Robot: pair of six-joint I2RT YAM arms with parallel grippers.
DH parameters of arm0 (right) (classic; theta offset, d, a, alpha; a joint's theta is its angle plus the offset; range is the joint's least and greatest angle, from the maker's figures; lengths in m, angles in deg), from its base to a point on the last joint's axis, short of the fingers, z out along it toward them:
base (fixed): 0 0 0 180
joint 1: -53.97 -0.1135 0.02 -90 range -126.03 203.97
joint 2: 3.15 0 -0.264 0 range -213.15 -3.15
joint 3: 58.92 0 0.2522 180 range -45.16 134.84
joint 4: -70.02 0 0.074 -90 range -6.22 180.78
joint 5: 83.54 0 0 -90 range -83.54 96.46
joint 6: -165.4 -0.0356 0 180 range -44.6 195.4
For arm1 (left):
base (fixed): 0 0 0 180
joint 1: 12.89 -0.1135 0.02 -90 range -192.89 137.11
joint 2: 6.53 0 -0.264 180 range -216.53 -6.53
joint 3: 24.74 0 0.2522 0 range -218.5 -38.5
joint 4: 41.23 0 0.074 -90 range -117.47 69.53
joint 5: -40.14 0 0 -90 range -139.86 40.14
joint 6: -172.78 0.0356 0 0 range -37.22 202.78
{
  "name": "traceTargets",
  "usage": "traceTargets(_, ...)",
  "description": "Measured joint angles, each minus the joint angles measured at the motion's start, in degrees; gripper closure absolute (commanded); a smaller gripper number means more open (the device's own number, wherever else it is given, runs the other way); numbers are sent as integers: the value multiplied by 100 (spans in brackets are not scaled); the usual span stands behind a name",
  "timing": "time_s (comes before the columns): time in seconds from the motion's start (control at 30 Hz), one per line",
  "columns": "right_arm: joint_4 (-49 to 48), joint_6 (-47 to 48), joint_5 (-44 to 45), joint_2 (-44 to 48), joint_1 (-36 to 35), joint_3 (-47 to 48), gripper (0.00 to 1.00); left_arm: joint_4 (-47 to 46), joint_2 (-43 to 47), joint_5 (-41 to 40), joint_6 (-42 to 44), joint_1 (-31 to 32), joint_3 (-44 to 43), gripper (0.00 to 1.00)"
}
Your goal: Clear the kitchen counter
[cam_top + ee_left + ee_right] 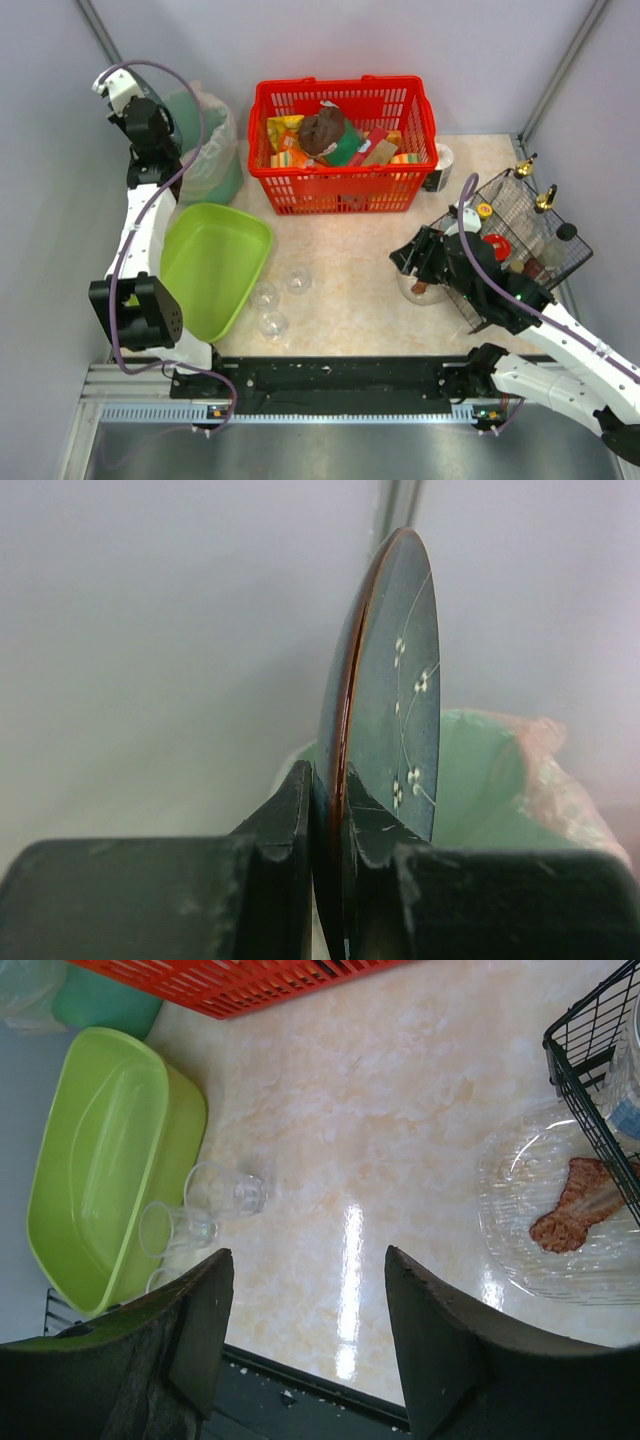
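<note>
Marble counter: spread beneath everything, bearing glasses and a clear dish of scraps.
Left gripper: pinching dark plate by its rim, upright over bin, likely for scraping.
Right gripper: partly open, empty, near dish.

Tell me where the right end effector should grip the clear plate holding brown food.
Likely the thin rim on the side facing the open kitchen counter, coming from there: the clear plate lies flat, its other side blocked by the wire rack.
</note>
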Motion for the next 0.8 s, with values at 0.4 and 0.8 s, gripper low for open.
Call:
traceTargets(0.4,-2,133,-101,-79,7,9,37,114,254,-507,275,50,-162,100)
traceTargets(0.8,251,734,-175,79,33,195,27,2914,2610,979,-1405,57,-452,100)
